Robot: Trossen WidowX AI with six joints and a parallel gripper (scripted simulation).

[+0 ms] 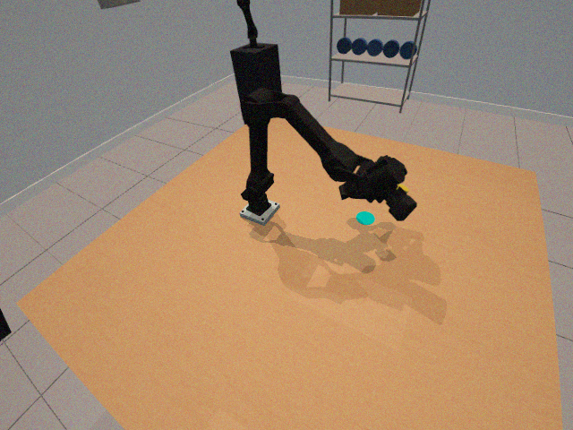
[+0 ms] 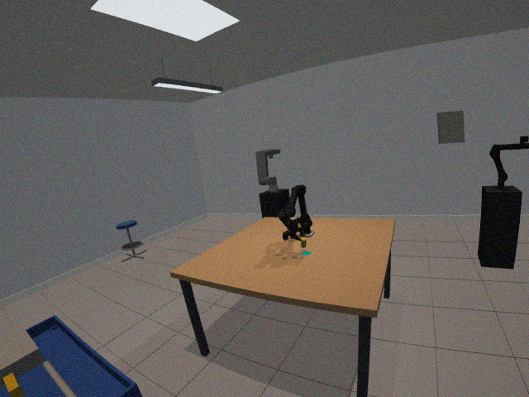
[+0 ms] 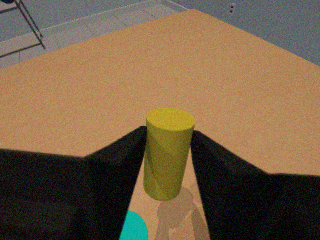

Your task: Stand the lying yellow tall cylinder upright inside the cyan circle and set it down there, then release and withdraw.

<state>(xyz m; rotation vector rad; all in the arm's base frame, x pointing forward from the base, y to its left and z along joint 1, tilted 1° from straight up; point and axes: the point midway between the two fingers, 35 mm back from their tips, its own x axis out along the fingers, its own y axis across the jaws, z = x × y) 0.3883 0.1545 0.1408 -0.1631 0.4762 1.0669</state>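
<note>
The yellow tall cylinder point(image 2: 303, 242) point(image 3: 166, 157) is held off the table between the fingers of my gripper point(image 3: 169, 134). It looks close to upright in the exterior view; in the top view only a small bit of the cylinder point(image 1: 403, 188) shows, the rest hidden by the gripper. My gripper is shut on it. The cyan circle point(image 1: 364, 218) point(image 2: 306, 253) point(image 3: 134, 227) lies flat on the table, below the cylinder in the exterior view and to its lower left in the wrist view, where a finger hides part of it.
The wooden table point(image 1: 208, 333) point(image 2: 341, 277) carries the arm's base plate point(image 1: 260, 213), left of the circle in the top view. The arm's shadow falls across the table. A shelf rack point(image 1: 370, 59) stands on the floor beyond the table.
</note>
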